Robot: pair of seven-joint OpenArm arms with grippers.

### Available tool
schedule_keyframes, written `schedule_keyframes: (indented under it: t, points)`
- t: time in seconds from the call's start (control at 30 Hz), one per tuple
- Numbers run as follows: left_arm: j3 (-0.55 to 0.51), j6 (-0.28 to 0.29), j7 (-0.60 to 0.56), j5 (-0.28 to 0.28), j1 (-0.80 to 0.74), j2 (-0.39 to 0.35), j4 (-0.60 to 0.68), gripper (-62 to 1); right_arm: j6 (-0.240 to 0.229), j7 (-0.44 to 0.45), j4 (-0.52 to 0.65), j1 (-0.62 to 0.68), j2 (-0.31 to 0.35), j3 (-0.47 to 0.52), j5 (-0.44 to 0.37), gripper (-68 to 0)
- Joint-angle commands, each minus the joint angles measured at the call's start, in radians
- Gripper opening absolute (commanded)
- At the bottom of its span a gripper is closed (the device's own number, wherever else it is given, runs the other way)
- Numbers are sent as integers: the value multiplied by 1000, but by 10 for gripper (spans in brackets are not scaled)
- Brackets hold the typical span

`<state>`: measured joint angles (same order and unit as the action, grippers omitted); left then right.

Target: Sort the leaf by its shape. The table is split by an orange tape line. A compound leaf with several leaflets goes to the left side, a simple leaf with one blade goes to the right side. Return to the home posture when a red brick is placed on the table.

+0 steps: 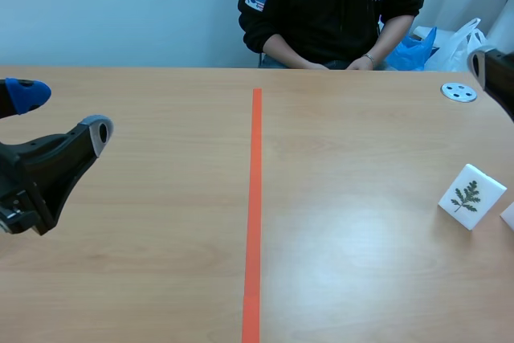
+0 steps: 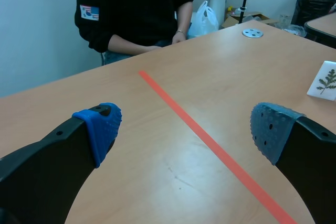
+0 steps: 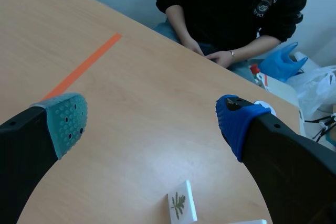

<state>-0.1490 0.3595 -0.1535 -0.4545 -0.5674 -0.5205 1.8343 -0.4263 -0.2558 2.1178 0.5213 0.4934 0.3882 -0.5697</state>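
Observation:
A white block (image 1: 472,195) printed with a green compound leaf of several leaflets stands on the table at the far right, right of the orange tape line (image 1: 254,214). The same block (image 2: 326,80) appears far ahead of my left gripper (image 2: 184,129), which is open and holds nothing. My left gripper (image 1: 60,114) hovers at the scene's left edge. Under and ahead of my open right gripper (image 3: 152,121) the block (image 3: 181,203) stands on the wood. Only a dark part of the right arm (image 1: 498,74) shows at the scene's right edge.
A person in a black top (image 1: 333,10) sits across the table with hands resting at its far edge. A round grey disc (image 1: 458,92) lies at the far right. A second white piece (image 1: 508,216) peeks in beside the block. Blue and white bags (image 1: 434,44) lie beyond the table.

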Motion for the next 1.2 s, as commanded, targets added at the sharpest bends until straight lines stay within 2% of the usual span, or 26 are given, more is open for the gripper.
schedule_keyframes:
  t: [0.0,0.3,1.17]
  points:
    - [-5,-4,-14,-13,14,2,4,-80,6,6,13,5,11,-20,-8,-173]
    - [-5,-4,-13,-14,14,5,4,-80,7,7,36,16,11,-141,26,-173]
    - [-4,-4,-14,-14,14,22,4,-80,7,26,35,13,11,-146,27,-173]
